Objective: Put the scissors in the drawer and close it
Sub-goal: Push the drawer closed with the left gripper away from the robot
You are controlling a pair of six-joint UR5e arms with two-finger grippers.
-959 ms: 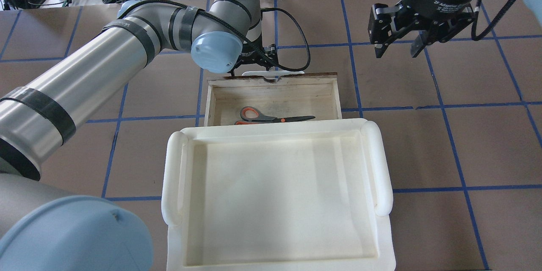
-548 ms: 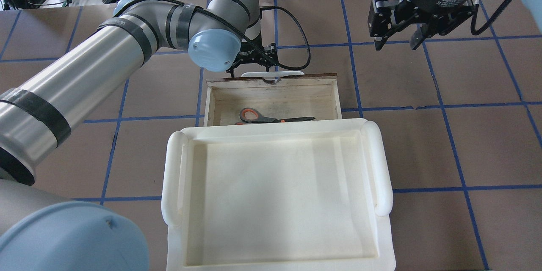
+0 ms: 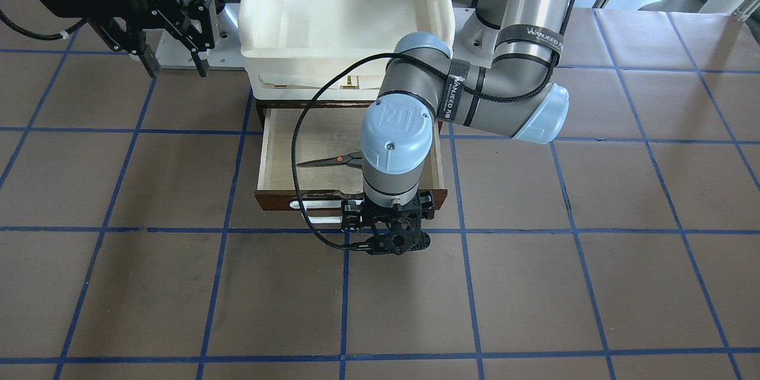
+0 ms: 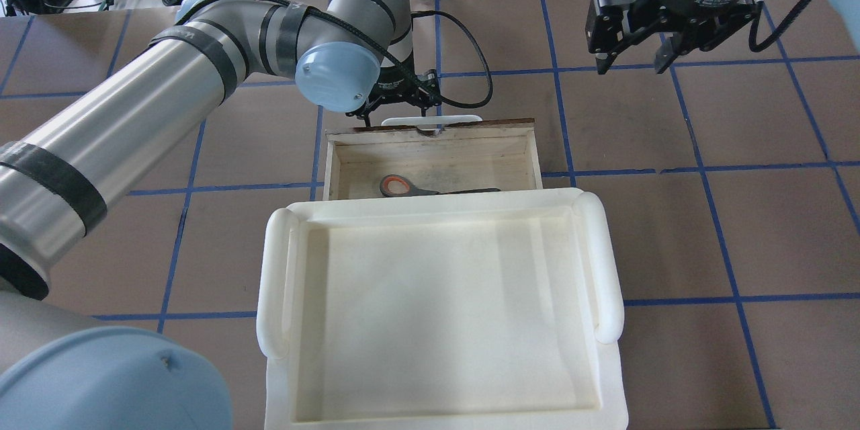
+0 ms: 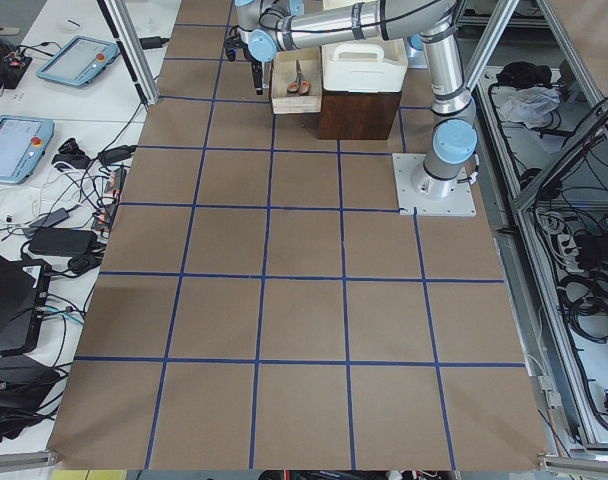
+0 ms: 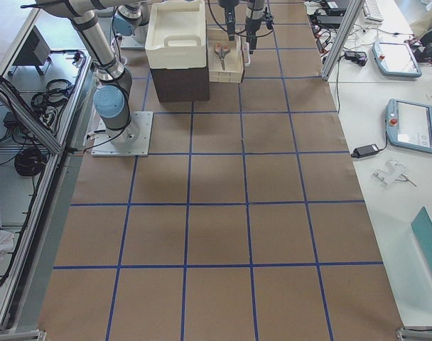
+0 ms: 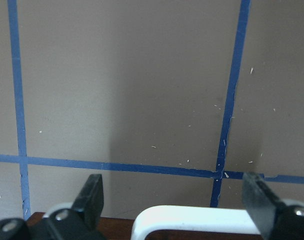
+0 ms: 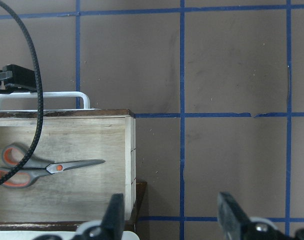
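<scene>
The scissors (image 4: 403,186) lie flat in the open wooden drawer (image 4: 433,134), their near handle loop hidden under the tray's edge. They also show in the front view (image 3: 332,159) and the right wrist view (image 8: 42,167). My left gripper (image 4: 403,114) is open and points down at the drawer's front. Its fingers (image 7: 94,197) are spread along the outer side of the white bar handle (image 7: 192,220). My right gripper (image 4: 631,60) is open and empty, above the table to the right of the drawer; the right wrist view shows its fingers (image 8: 114,215) apart.
The cream-white tray stack (image 4: 605,262) sits on the dark cabinet and overhangs the drawer's rear part. The left arm's black cable (image 3: 297,148) loops over the drawer. Brown table with blue grid lines (image 4: 699,168) surrounds it.
The drawer has slid a little inward under the tray stack, so more of the scissors is hidden. The left gripper moved with the drawer's front. The right gripper shifted slightly.
</scene>
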